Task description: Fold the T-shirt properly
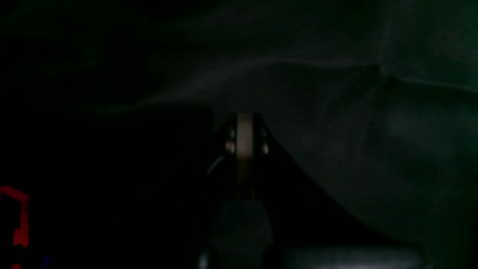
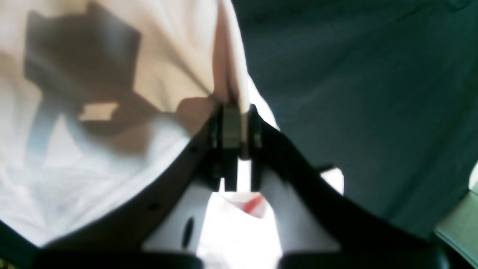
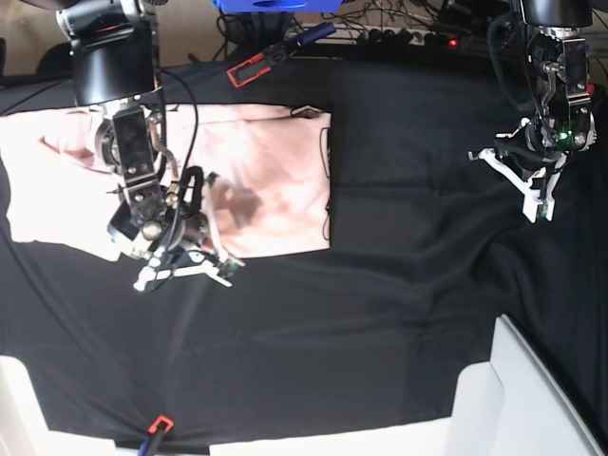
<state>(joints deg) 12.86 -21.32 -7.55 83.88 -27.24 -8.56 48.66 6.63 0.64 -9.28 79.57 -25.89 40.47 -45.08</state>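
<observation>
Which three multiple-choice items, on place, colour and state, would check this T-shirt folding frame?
1. The pale pink cotton T-shirt lies in the base view's:
A upper left
B lower right
C centre bottom

2. The cloth covering the table is:
A white
B black
C blue

3. The right gripper is:
A wide open above bare cloth
B pinching a T-shirt fold
C out of view

Key: 1 A, the pink fabric sits upper left; 2 B, dark cloth all around; 3 B, the right wrist view shows pink fabric pinched.

T-shirt [image 3: 256, 180] partly folded on tablecloth [image 3: 399, 313] at 10 o'clock of desk. Right claw [image 3: 195, 266] at its 6 o'clock hem; left claw [image 3: 537, 204] well apart at 3 o'clock.
</observation>
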